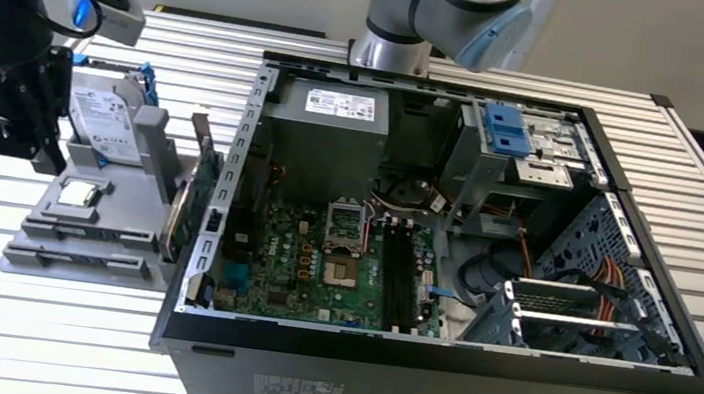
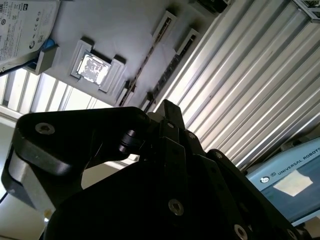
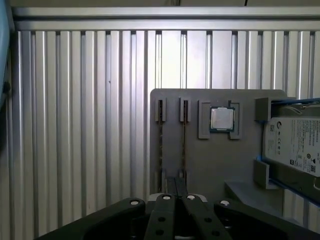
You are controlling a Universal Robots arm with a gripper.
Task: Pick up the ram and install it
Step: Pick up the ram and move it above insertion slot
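Risk of knock instead of grab: gripper [image 3: 176, 183] clenched, holding nothing, near ram [image 3: 160, 135] standing on edge in grey holder [image 3: 210, 160] slot beside chip [image 3: 221, 119], outside computer case [image 1: 436, 389]. Without fingers spread first, likely to strike thin top edge, tipping or bending strip.

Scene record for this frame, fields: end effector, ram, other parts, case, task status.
end effector: over the grey fixture, nearest the ram slot
ram: edge-on in its fixture slot, not picked up
other parts: CPU chip and hard drive on the fixture
computer case: open, on the slatted table, to the exterior view's right of the fixture
task status: ram not yet installed
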